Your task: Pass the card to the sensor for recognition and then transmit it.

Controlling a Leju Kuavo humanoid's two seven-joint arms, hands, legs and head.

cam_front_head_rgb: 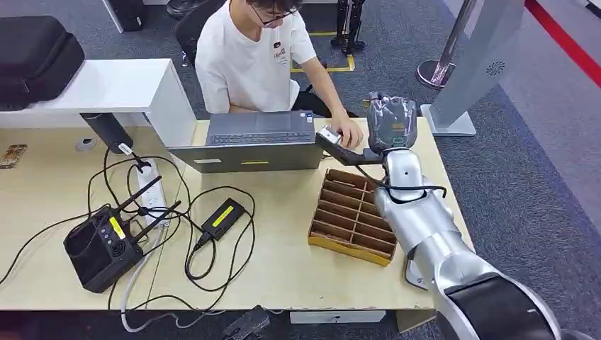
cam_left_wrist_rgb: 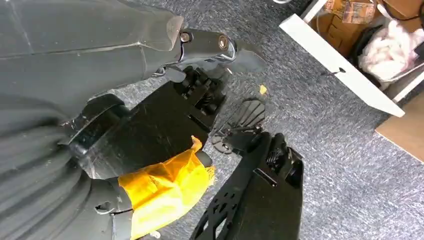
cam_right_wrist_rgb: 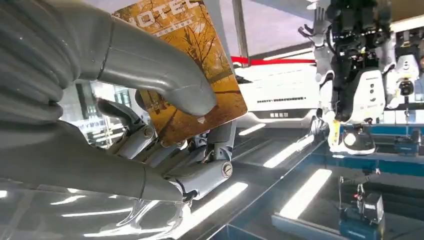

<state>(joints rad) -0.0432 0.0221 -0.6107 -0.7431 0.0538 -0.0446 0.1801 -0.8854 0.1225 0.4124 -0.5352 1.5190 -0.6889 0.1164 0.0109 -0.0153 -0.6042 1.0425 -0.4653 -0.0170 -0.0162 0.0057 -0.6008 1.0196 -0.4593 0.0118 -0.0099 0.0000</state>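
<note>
Item: right arm [cam_front_head_rgb: 425, 227], silver, reaching forward from the near table edge past the slotted wooden card tray [cam_front_head_rgb: 352, 216].

Item: right hand [cam_front_head_rgb: 392, 124], raised at the far edge of the wooden table [cam_front_head_rgb: 283, 241]. In the right wrist view its thumb [cam_right_wrist_rgb: 160, 75] presses on the face of an orange hotel card [cam_right_wrist_rgb: 190, 75] printed with an autumn tree scene, the darker fingers [cam_right_wrist_rgb: 170, 150] bearing on its back, so the card is pinched firmly.

Item: left hand [cam_left_wrist_rgb: 75, 100], seen in the left wrist view above grey carpet; whether its fingers lie apart or together cannot be told.

Item: black router [cam_front_head_rgb: 99, 248] with antennas, a power strip [cam_front_head_rgb: 151, 188] and a black adapter [cam_front_head_rgb: 222, 217], left half of table.

Item: grey laptop [cam_front_head_rgb: 256, 138], far centre.

Item: seated person in a white shirt [cam_front_head_rgb: 248, 60], one hand [cam_front_head_rgb: 347, 131] just beside the robot's right hand.
</note>
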